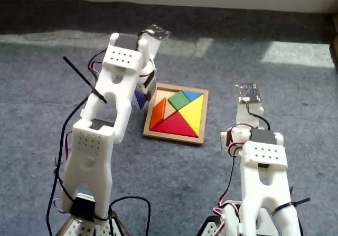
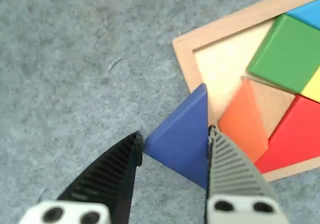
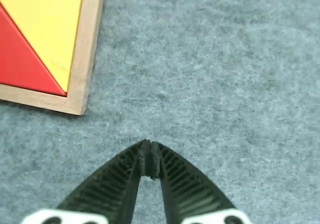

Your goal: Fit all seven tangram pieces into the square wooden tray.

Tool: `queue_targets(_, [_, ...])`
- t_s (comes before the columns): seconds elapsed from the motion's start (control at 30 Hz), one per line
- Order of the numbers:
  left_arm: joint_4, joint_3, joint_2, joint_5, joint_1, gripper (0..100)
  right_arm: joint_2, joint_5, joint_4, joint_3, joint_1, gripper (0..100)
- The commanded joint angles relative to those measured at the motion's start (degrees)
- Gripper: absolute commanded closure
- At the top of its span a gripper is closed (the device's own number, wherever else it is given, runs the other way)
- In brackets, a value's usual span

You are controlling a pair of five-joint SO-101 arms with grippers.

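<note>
The square wooden tray (image 1: 203,114) lies on the grey carpet between the arms and holds red (image 1: 177,125), yellow (image 1: 195,114), green (image 1: 179,100), orange (image 1: 157,113) and light blue (image 1: 193,95) pieces. A bare wooden gap shows in the tray's corner in the left wrist view (image 2: 220,66). My left gripper (image 2: 172,139) is shut on a dark blue triangle (image 2: 182,136), held over the tray's left edge (image 1: 141,100). My right gripper (image 3: 148,159) is shut with nothing in it, over the carpet to the right of the tray (image 3: 80,73).
Grey carpet covers the whole surface, with sunlit patches at the back (image 1: 296,54). Black cables (image 1: 79,77) trail off the left arm. Open carpet lies in front of the tray and between the arms.
</note>
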Motion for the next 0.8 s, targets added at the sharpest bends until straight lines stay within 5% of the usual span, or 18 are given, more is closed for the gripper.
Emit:
queue_targets(0.0, [-0.7, -1.98, -3.74, -3.25, 3.3, 93, -1.71, 0.79, -0.84, -0.13, 0.66, 99.5])
queue_targets(0.3, [-4.75, -2.33, -0.57, -9.85, 4.97, 93, -1.71, 0.79, -0.92, -0.04, 0.66, 99.5])
queue_targets(0.57, [-6.33, -2.33, 3.56, -11.34, 4.97, 69, -1.71, 0.79, -0.92, -0.04, 0.66, 99.5])
queue_targets(0.77, [-6.07, -8.22, 3.56, -11.25, 5.23, 69, -1.71, 0.79, -0.92, -0.13, 0.66, 99.5])
